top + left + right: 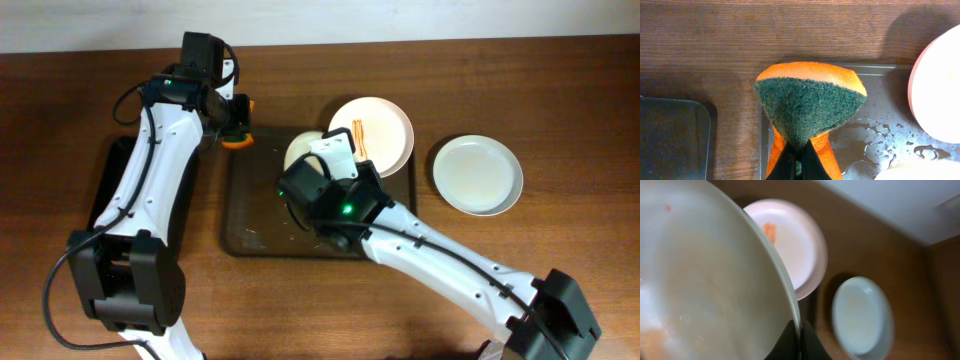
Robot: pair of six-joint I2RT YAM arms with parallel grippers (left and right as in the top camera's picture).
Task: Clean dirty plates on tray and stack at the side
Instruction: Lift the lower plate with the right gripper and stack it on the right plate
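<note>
I see the tray (255,215) on the worktop (560,90): sponge (238,138) over its far-left corner, one plate (390,125) on its far-right corner, a tilted plate (300,152) between them, another plate (478,175) right of the tray.

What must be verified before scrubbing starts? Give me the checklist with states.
1. Left gripper shut on sponge: ok.
2. Right gripper clamping held plate at its rim: ok.
3. Held plate above tray: ok.
4. Sponge in contact with held plate: not ok, they are apart.
5. Other plate on tray clean: not ok, orange scraps.
6. Side plate bare for stacking: ok.
</note>
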